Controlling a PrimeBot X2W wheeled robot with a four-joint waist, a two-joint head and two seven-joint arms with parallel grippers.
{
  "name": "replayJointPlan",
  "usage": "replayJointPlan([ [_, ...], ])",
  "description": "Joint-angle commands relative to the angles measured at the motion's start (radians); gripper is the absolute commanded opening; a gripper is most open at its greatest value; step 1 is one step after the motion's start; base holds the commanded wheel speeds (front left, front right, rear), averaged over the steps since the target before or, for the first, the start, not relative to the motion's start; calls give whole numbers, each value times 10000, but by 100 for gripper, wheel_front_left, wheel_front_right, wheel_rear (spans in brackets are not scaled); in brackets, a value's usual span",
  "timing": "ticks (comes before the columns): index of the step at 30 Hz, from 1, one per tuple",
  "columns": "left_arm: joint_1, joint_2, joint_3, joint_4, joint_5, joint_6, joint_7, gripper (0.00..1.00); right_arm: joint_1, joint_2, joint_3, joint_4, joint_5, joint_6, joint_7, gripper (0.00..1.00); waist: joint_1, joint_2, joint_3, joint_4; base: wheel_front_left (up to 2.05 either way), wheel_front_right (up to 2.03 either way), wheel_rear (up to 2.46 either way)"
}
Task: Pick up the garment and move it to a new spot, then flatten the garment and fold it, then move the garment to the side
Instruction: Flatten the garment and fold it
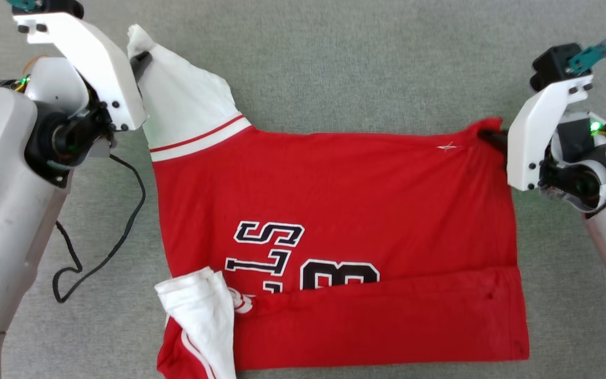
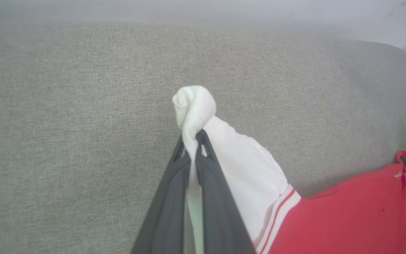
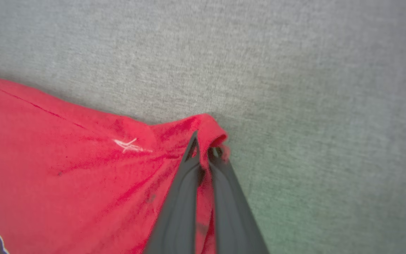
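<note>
1. Left hand (image 1: 142, 58) (image 2: 190, 139): upper left of the head view. The two dark fingers are narrowed onto white cloth, pinching the tip of the upper sleeve (image 1: 187, 105) (image 2: 238, 158). In the left wrist view a knot of white fabric bulges just past the fingertips.

2. Right hand (image 1: 487, 136) (image 3: 204, 148): right edge of the head view, at mid height. The fingers are closed down on the red top-right corner of the garment, and cloth is bunched between and around the tips in the right wrist view.

3. Garment (image 1: 334, 179) (image 3: 65, 158): red jersey spread across the centre of the head view on the grey fabric surface (image 1: 361, 63), its top edge drawn in a fairly straight line between the two hands.
   - The upper sleeve is white with red-striped trim and is lifted toward the upper left.
   - The lower sleeve (image 1: 203, 305) is white and crumpled, at the lower left, lying on the red body.
   - The black white-outlined lettering (image 1: 271, 247) sits at centre left, partly covered by a folded-up red band (image 1: 387, 326) along the bottom.
   - A small white mark (image 1: 447, 147) (image 3: 130, 145) lies near the gripped right corner.

4. Black cable (image 1: 124, 237): loops over the surface at the left of the head view, beside the left arm and apart from the garment.
</note>
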Motion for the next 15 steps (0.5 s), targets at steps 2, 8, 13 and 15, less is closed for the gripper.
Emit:
replayJointPlan([
  [2,401,139,234,-247,-77,-72,-479,0,188,-306,-197,-344,-90,-5,-504,0,-1,-1,-424,72,0,0,0],
  [8,1999,569,831,-1283,-367,102,-1715,0,1398,-574,-877,-1408,-341,-5,-1290,0,-1,-1,-1324,164,0,0,0],
  [13,4286,977,1280,-2556,-743,527,-2617,0,3123,-496,-1574,-2396,-642,-5,-1631,0,-1,-1,-2112,246,0,0,0],
  [15,4773,1019,1374,-2843,-870,625,-2796,0,3494,-458,-1720,-2579,-694,-5,-1657,0,-1,-1,-2251,256,0,0,0],
])
